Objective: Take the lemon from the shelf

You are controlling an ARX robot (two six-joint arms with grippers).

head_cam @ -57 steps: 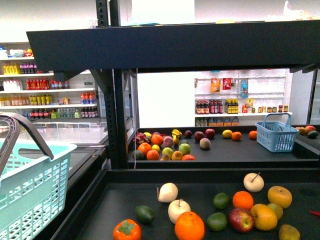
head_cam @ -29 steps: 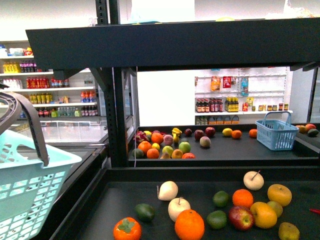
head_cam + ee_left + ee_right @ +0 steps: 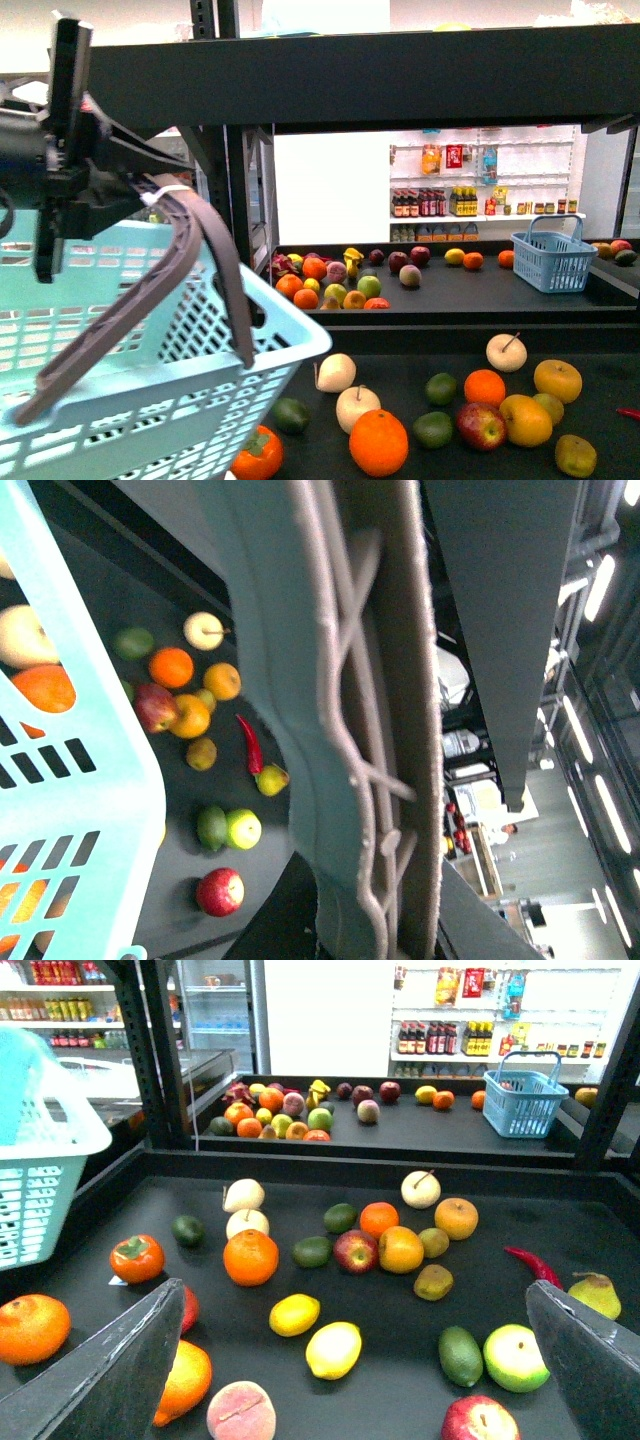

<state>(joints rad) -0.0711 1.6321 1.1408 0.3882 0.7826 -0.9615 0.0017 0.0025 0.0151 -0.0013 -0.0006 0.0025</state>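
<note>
we see left gripper jaws clamped on the grey handle of the teal basket | right gripper jaws spread wide, holding nothing | lemon lying on the black shelf tray, just beside a paler yellow fruit, near an orange

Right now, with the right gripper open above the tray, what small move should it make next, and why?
Probably lower the right gripper toward the lemon: its jaws stand wide open, the lemon lies free on the shelf about midway between them, and the left gripper holds the basket ready.
</note>
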